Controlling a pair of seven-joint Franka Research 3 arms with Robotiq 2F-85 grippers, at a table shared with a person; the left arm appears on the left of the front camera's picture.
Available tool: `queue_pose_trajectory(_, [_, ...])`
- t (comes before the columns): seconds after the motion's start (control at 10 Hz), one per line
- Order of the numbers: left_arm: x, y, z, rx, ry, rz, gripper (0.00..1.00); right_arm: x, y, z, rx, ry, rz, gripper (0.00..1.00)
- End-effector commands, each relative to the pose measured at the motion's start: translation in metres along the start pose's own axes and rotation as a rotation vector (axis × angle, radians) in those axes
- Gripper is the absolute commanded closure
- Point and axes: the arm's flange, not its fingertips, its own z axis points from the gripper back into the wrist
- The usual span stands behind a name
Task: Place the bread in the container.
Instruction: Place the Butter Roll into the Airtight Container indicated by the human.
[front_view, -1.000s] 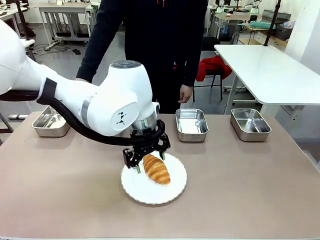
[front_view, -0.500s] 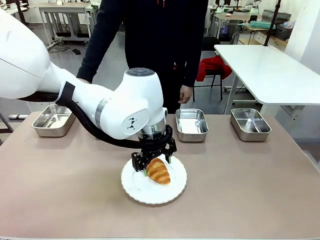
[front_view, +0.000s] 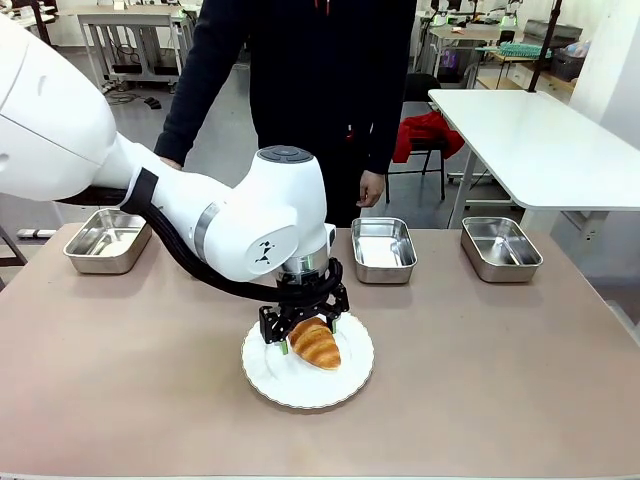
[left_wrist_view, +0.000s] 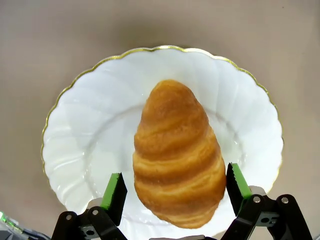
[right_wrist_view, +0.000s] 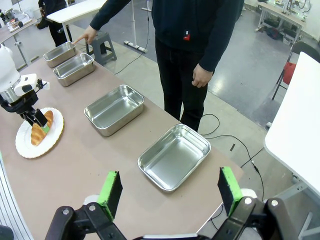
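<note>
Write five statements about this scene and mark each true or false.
1. The croissant lies on the white plate. True.
2. The left gripper is shut on the croissant. False: its fingers stand open, one on each side.
3. Four steel pans line the table's far edge. True.
4. The right gripper holds a pan. False: it is open and empty.
5. The person's hand points at the pan nearest the right gripper. False: it points at the farthest pan.
</note>
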Motion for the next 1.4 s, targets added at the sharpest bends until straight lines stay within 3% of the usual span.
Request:
queue_pose_trajectory(0.0, [0.006, -0.001, -0.005, -0.02, -0.013, -0.04, 0.0, 0.001, 0.001, 0.001, 0.003, -0.005, 0.005, 0.0])
queue_pose_trajectory(0.1, [0.007, -0.001, -0.005, -0.022, -0.02, -0.03, 0.2, 0.001, 0.001, 0.001, 0.003, -0.005, 0.005, 0.0])
queue_pose_trajectory(0.2, [0.008, 0.0, -0.005, -0.035, -0.023, -0.034, 0.2, 0.001, 0.001, 0.001, 0.003, -0.005, 0.005, 0.0])
queue_pose_trajectory(0.3, [0.007, 0.0, -0.005, -0.034, -0.022, -0.04, 0.4, 0.001, 0.001, 0.001, 0.003, -0.005, 0.005, 0.0])
queue_pose_trajectory(0.4, [0.01, 0.001, -0.006, -0.007, -0.032, -0.069, 0.22, 0.001, 0.001, 0.001, 0.003, -0.005, 0.005, 0.0])
queue_pose_trajectory(0.5, [0.011, 0.001, -0.007, -0.004, -0.03, -0.058, 0.6, 0.001, 0.001, 0.001, 0.003, -0.005, 0.005, 0.0])
queue_pose_trajectory(0.6, [0.012, 0.001, -0.007, -0.006, -0.041, -0.084, 0.42, 0.001, 0.001, 0.001, 0.003, -0.005, 0.005, 0.0])
queue_pose_trajectory(0.7, [0.012, 0.001, -0.009, -0.004, 0.056, -0.062, 0.66, 0.001, 0.001, 0.001, 0.003, -0.005, 0.005, 0.0])
queue_pose_trajectory(0.8, [0.009, 0.0, -0.003, -0.021, -0.013, -0.049, 0.66, 0.001, 0.001, 0.001, 0.003, -0.005, 0.005, 0.0])
queue_pose_trajectory(0.9, [0.009, 0.0, -0.003, -0.021, -0.013, -0.049, 0.66, 0.001, 0.001, 0.001, 0.003, -0.005, 0.005, 0.0])
queue_pose_trajectory(1.0, [0.01, 0.0, -0.002, -0.018, 0.001, -0.053, 0.44, 0.001, 0.001, 0.001, 0.003, -0.005, 0.005, 0.0])
queue_pose_trajectory(1.1, [0.021, 0.008, 0.024, -0.095, 0.004, -0.08, 0.53, 0.001, 0.001, 0.001, 0.003, -0.005, 0.005, 0.0])
queue_pose_trajectory(1.3, [0.057, 0.044, 0.097, -0.111, -0.036, -0.191, 0.53, 0.001, 0.001, 0.001, 0.003, -0.005, 0.005, 0.0])
